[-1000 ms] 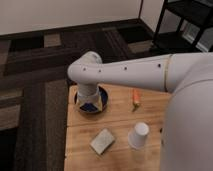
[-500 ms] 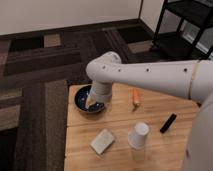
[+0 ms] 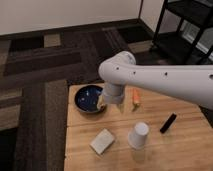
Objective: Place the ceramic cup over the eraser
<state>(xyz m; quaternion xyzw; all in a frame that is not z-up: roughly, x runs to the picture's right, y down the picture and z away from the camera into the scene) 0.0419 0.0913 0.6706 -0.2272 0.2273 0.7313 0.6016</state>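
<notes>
The white ceramic cup [image 3: 138, 135] stands upside down on the wooden table [image 3: 175, 150], near its middle front. The black eraser [image 3: 168, 123] lies to the cup's right, a short gap away, angled. My white arm reaches in from the right across the table. My gripper [image 3: 103, 102] hangs below the arm's end at the right rim of the dark blue bowl [image 3: 88, 97], well left and behind the cup.
An orange carrot [image 3: 135, 97] lies behind the cup, right of the arm's end. A pale grey-beige block [image 3: 102, 141] lies left of the cup. A black shelf unit [image 3: 185, 25] stands at the back right. Dark patterned carpet surrounds the table.
The arm has swung further right and lifted away, uncovering more of the table's right side and the eraser. The cup, eraser, block and carrot have stayed put.
</notes>
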